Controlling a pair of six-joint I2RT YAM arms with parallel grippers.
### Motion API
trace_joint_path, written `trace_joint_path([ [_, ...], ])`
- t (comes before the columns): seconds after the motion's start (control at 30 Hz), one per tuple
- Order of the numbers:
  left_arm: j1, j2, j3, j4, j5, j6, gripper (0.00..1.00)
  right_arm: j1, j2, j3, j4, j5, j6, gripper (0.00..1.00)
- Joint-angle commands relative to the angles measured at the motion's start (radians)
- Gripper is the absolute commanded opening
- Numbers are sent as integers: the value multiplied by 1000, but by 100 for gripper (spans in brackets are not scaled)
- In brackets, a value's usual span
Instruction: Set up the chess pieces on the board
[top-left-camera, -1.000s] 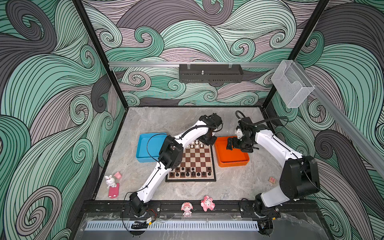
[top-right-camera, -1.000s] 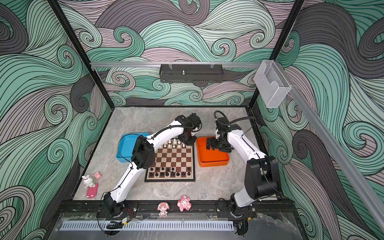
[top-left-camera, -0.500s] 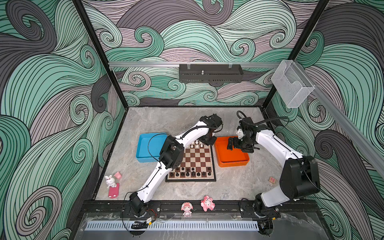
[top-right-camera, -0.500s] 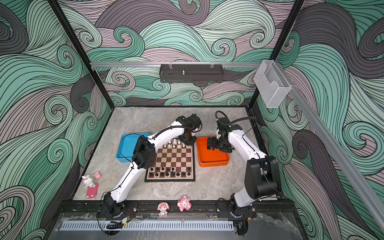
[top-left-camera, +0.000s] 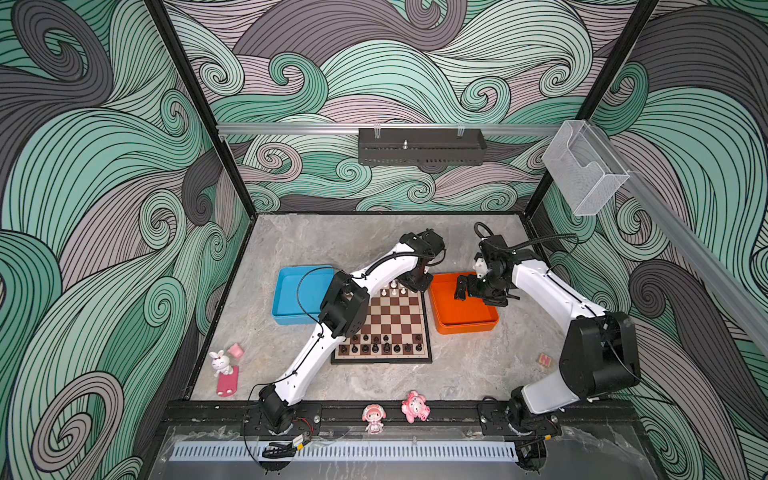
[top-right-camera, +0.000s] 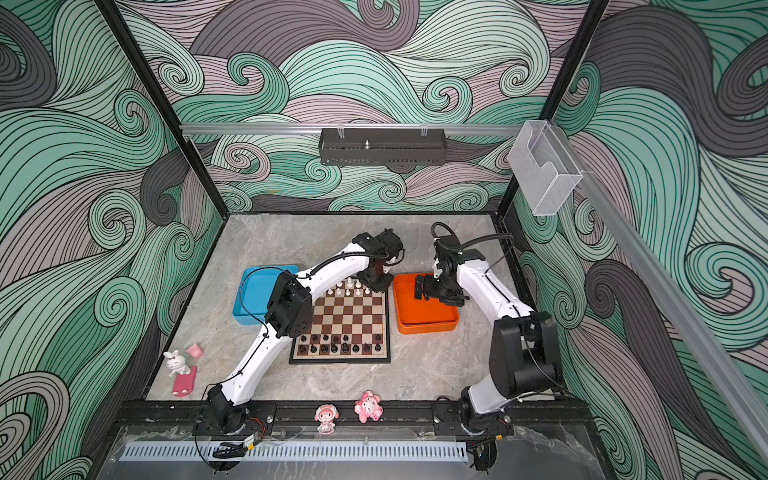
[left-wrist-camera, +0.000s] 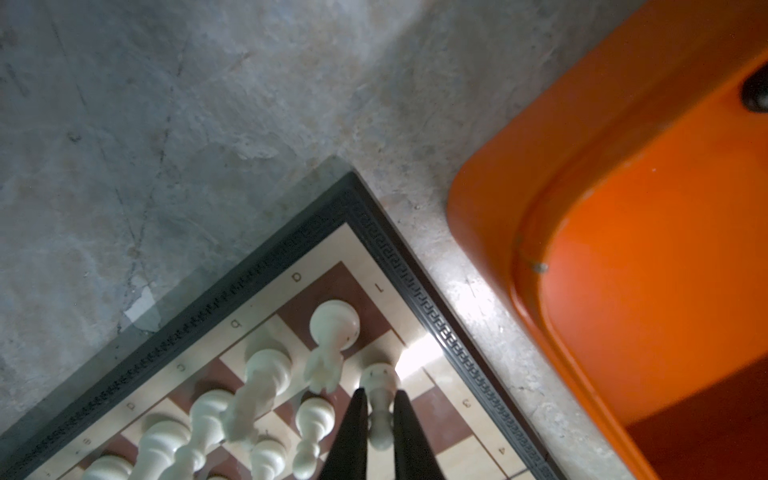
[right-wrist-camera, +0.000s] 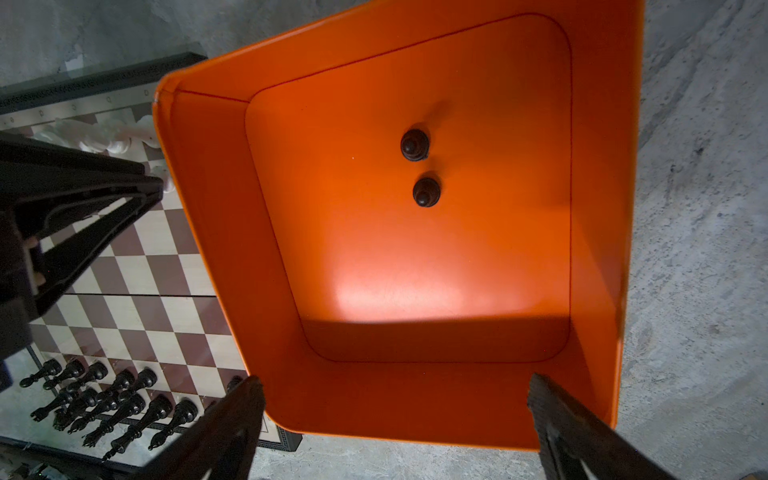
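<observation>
My left gripper (left-wrist-camera: 380, 419) pinches a white pawn (left-wrist-camera: 377, 395), standing straight up over the far right corner of the board (left-wrist-camera: 320, 257), while my right gripper (right-wrist-camera: 392, 380) hangs wide open over two black pawns (right-wrist-camera: 426, 191) in the orange tray (right-wrist-camera: 415, 270).

The left arm (top-left-camera: 344, 305) hides part of the board (top-left-camera: 395, 316) in both top views; chess pieces (top-left-camera: 386, 347) are too small to identify.
</observation>
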Motion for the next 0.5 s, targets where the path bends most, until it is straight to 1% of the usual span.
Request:
trace_joint_path([
  [0.0, 2, 19, 27, -13, -11, -10, 16, -7, -8, -10, -1, -13, -13, 99],
  [0.47, 1, 19, 27, -22, 0, -14, 18, -9, -6, -13, 1, -17, -13, 99],
])
